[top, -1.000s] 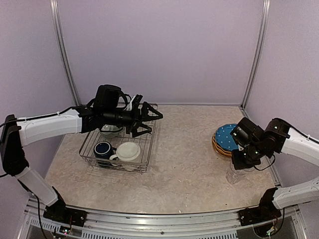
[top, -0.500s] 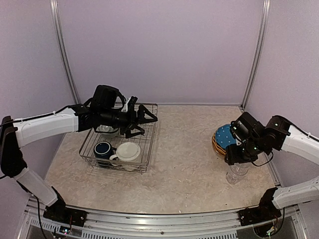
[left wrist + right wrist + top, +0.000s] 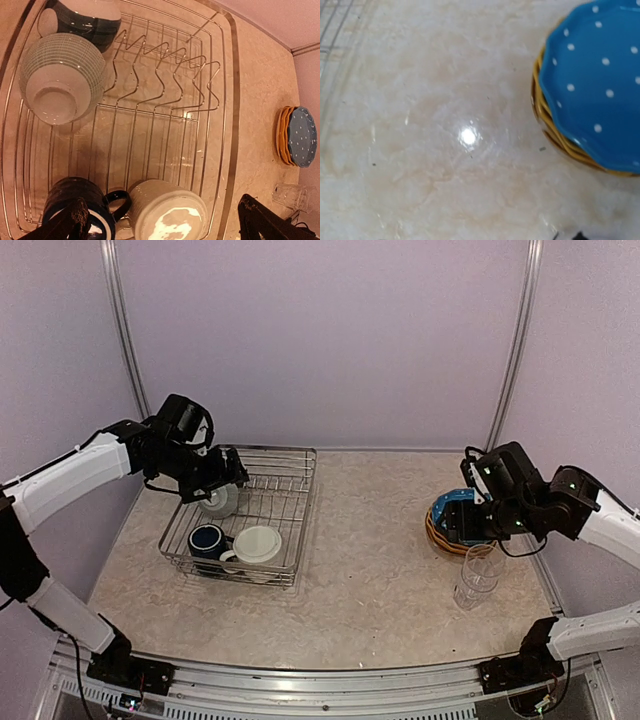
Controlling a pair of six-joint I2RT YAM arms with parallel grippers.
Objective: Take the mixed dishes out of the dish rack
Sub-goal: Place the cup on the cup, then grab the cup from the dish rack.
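The dish rack (image 3: 292, 508) (image 3: 231, 100) stands on the left of the table. It holds a navy mug (image 3: 206, 538) (image 3: 65, 200), a cream mug (image 3: 259, 543) (image 3: 167, 215) and an upturned bowl (image 3: 219, 502) (image 3: 62, 80). My left gripper (image 3: 228, 472) (image 3: 167, 222) hovers open over the rack, its fingers high above the dishes and touching nothing. On the right lies a stack of plates (image 3: 447, 522) (image 3: 600, 85), a blue dotted one on top. My right gripper (image 3: 468, 530) hangs over the stack's near edge, open and empty. Clear glasses (image 3: 479, 576) (image 3: 290, 194) stand free beside it.
A second dark round dish (image 3: 87, 20) sits at the rack's far left corner. The upright plate prongs (image 3: 165, 75) in the rack hold nothing. Metal frame posts (image 3: 510, 350) and purple walls close in the table at the back and both sides.
My right gripper opened and lifted away toward the plates. My left arm pulled back leftward from over the rack's right side to its left part.
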